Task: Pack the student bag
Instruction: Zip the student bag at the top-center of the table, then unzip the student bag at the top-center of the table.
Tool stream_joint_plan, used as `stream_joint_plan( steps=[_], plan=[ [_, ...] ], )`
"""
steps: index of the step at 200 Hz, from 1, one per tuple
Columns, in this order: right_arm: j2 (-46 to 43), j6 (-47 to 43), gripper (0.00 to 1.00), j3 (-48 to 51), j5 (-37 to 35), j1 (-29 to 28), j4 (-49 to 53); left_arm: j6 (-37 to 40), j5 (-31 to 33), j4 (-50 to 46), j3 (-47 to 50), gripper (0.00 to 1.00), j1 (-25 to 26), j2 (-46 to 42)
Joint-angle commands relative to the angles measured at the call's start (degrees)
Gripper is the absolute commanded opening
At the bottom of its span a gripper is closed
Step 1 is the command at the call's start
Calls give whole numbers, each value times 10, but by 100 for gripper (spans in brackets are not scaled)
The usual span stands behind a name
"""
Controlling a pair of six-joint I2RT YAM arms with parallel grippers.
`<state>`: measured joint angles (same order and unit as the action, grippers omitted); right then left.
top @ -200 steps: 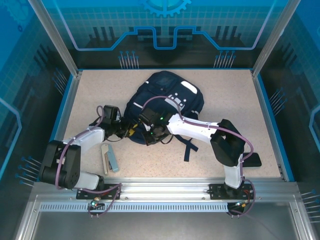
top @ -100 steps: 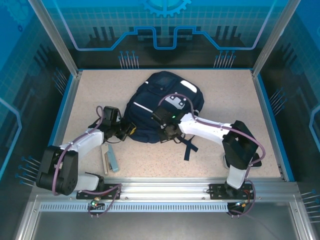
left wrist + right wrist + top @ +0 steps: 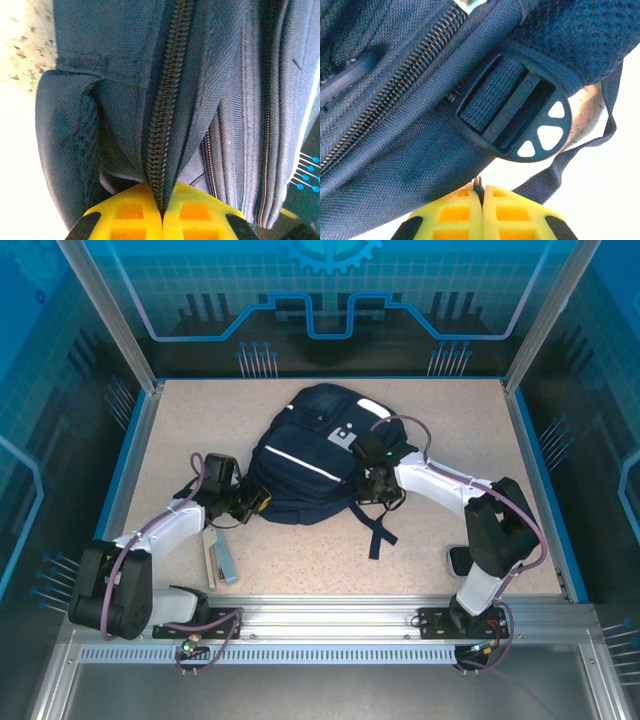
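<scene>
The left gripper [image 3: 162,212] has just clamped onto the zip seam [image 3: 162,125] of the large dark navy fabric student bag [image 3: 305,465], which lies mid-table. The right gripper [image 3: 481,197], pinching a thin dark tab [image 3: 478,181], has swept rightward along the bag, so the zipping is probably nearly done.

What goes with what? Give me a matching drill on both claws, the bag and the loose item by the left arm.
1 left claw
2 right claw
3 student bag
4 grey-blue flat item

A dark navy, white stripes
B shut beside black buckle
C on table beside left arm
D shut on bag's zipper seam

Pairs: 1-D, 2-B, 3-A, 4-C
</scene>
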<state>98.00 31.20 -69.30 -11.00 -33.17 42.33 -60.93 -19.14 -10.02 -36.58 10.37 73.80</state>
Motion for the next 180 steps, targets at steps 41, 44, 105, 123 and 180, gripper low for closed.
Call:
stream_joint_plan(
  steps=[41, 44, 105, 123, 180],
  plan=[
    [-20, -122, 2, 6, -42, 87, -22, 173, -21, -216, -95, 58, 26, -55],
    [-21, -126, 3, 5, -37, 92, -25, 182, -19, -223, -101, 59, 26, -54],
    [-66, -92, 58, 9, 117, 173, -66, 381, 60, -256, -277, 70, 125, 63],
    [-90, -64, 67, 26, 156, 203, -83, 434, 92, -274, -341, 72, 171, 123],
    [-80, -9, 68, 21, 268, 283, -86, 474, 224, -350, -548, 68, 298, 318]
  ],
)
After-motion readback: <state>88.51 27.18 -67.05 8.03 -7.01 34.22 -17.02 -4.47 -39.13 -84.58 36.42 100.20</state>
